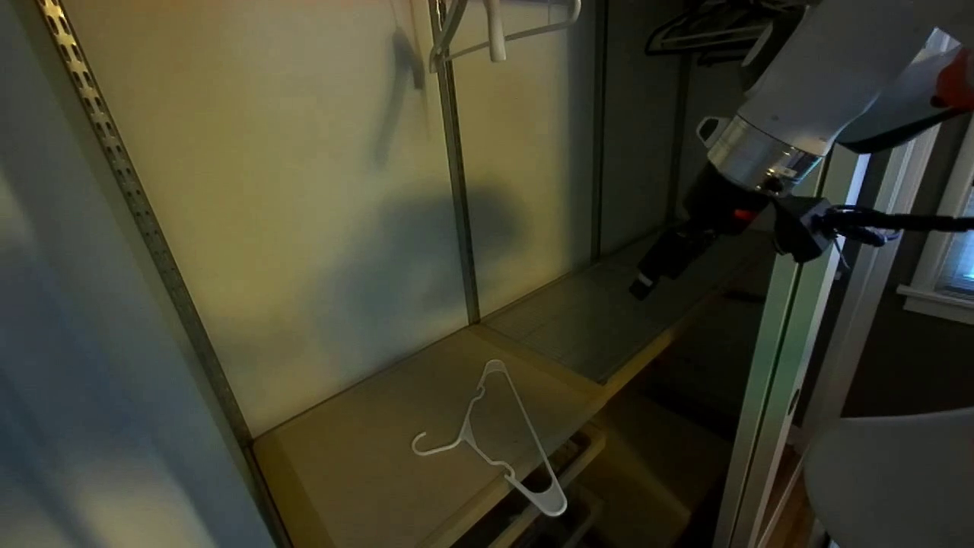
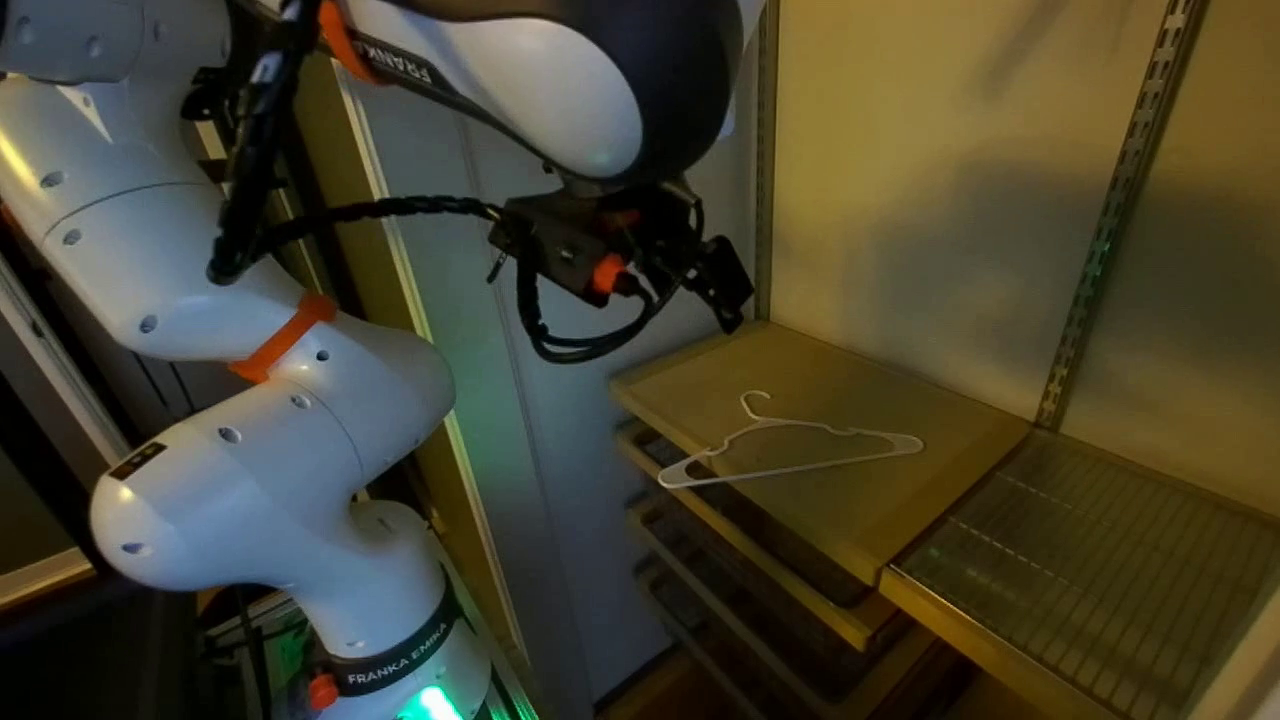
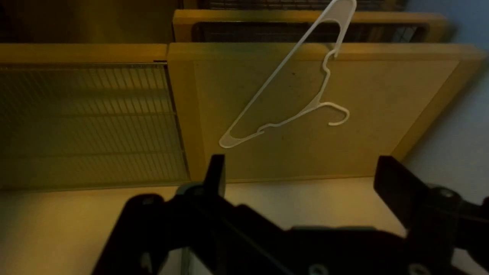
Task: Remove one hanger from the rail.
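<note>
A thin white hanger lies flat on the wooden shelf, one end reaching past the shelf's front edge. It shows in both exterior views [image 1: 466, 435] [image 2: 768, 421] and in the wrist view [image 3: 315, 104]. My gripper [image 3: 300, 164] is open in the wrist view, with nothing between its fingers. In both exterior views the gripper [image 1: 647, 278] [image 2: 730, 290] is above shelf height, apart from the hanger. White hanger-like parts [image 1: 496, 34] hang at the top of an exterior view, cut off by the frame edge. The rail cannot be made out; it seems out of view above.
The wooden shelf [image 1: 358, 457] adjoins a ribbed see-through shelf [image 2: 1120, 560]. Pull-out drawers [image 2: 740, 590] stand below. Metal slotted posts [image 1: 460, 190] run up the back wall. Dark hangers [image 1: 708, 38] hang at the upper right. A door frame [image 1: 768, 365] stands beside the arm.
</note>
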Available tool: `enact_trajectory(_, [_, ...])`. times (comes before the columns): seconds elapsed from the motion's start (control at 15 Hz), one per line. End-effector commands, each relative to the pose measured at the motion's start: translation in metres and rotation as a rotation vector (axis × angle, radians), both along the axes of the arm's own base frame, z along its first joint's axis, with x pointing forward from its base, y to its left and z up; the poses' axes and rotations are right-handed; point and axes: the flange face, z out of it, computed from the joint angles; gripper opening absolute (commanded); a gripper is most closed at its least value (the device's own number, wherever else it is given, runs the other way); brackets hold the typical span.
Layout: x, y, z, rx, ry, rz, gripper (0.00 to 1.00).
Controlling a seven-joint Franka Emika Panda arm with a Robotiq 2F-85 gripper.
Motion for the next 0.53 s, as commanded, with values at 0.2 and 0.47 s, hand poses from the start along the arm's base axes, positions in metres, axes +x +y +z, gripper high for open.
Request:
enact_trajectory(0.2, [0.009, 0.002, 0.016, 0.060, -0.026, -0.185, 1.00])
enact_trajectory(0.47, [0.009, 0.014, 0.043, 0.025, -0.075, -0.232, 1.00])
